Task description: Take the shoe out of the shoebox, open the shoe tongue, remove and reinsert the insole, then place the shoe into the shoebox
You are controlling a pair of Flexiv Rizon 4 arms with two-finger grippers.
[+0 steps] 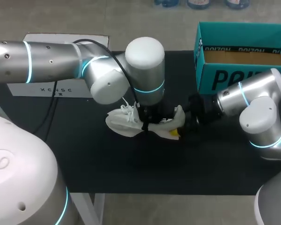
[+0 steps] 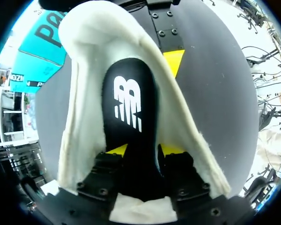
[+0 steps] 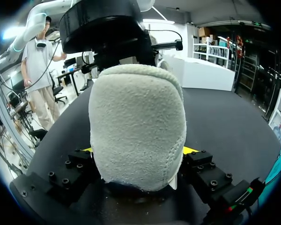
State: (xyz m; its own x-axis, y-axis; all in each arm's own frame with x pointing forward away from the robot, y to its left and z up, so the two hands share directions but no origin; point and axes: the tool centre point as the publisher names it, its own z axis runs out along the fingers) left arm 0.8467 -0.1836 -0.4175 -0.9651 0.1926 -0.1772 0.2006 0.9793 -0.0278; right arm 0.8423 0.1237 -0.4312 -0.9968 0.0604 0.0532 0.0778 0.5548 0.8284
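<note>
White shoe (image 1: 124, 123) sits near the middle of the black table (image 1: 131, 164), toe toward my left arm's side and heel toward my right, well apart from the teal shoebox (image 1: 210, 77), which stands open at the far right corner. Left gripper (image 1: 147, 123) comes down into the shoe's mouth; in its wrist view the two yellow tips press on either side of the black insole (image 2: 129, 103), pinching it where it rises from the pale lining. Right gripper (image 1: 182, 123) is at the heel; its wrist view shows the grey suede heel filling the gap between its fingers (image 3: 189, 150), which clamp it from both sides. A white box (image 1: 56, 89) lies at the table's far left, partly under the left arm
</note>
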